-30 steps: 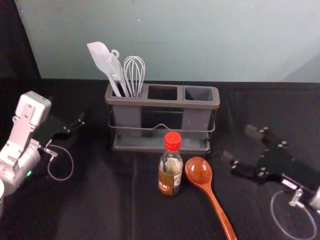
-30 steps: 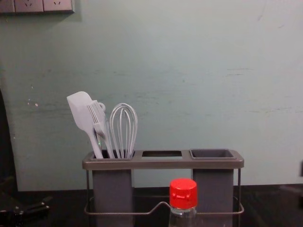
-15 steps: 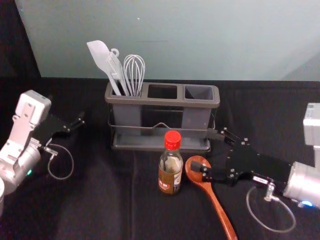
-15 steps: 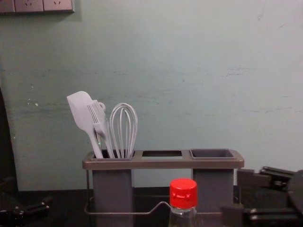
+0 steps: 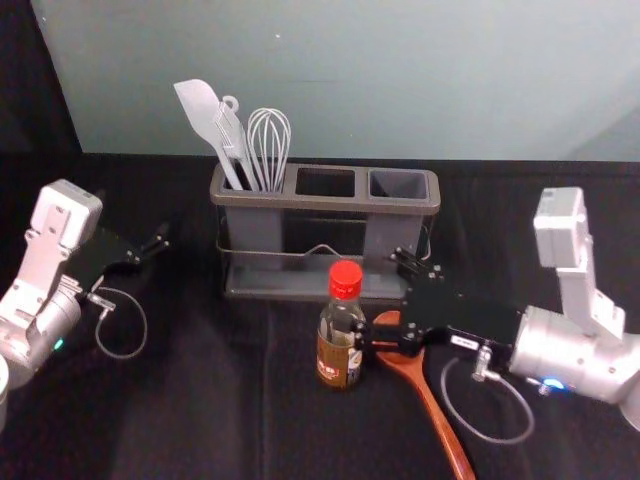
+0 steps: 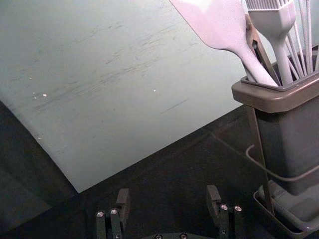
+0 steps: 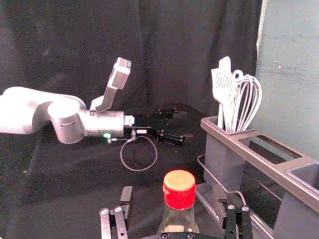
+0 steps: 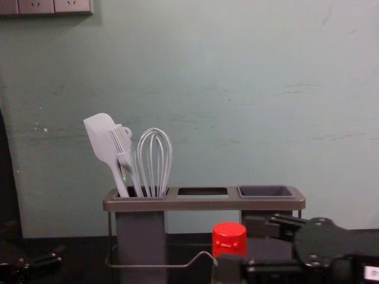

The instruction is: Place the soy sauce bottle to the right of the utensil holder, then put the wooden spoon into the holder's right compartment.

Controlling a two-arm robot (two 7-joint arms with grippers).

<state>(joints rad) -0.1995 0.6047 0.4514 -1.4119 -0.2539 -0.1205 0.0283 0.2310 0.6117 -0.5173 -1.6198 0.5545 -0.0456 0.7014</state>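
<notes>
The red-capped soy sauce bottle [image 5: 340, 345] stands upright in front of the grey utensil holder [image 5: 325, 205]. The wooden spoon [image 5: 432, 405] lies right of it, its bowl partly hidden by my right gripper [image 5: 378, 298], which reaches in from the right. In the right wrist view my right gripper [image 7: 174, 198] is open, with the red cap [image 7: 179, 189] between and beyond its fingers, not clamped. At the left my left gripper [image 5: 150, 245] stays parked; the left wrist view shows this gripper [image 6: 168, 194] open. The holder's right compartment [image 5: 398, 186] is empty.
A white spatula [image 5: 205, 120], a brush and a whisk [image 5: 269, 145] stand in the holder's left compartment. The holder's wire rail [image 8: 177, 266] runs along its front, behind the bottle. A wall [image 5: 400, 80] rises behind the table.
My right gripper has come in leftward from the right side, across the spoon's bowl and up to the bottle. The bottle, the spoon and my left arm have stayed put.
</notes>
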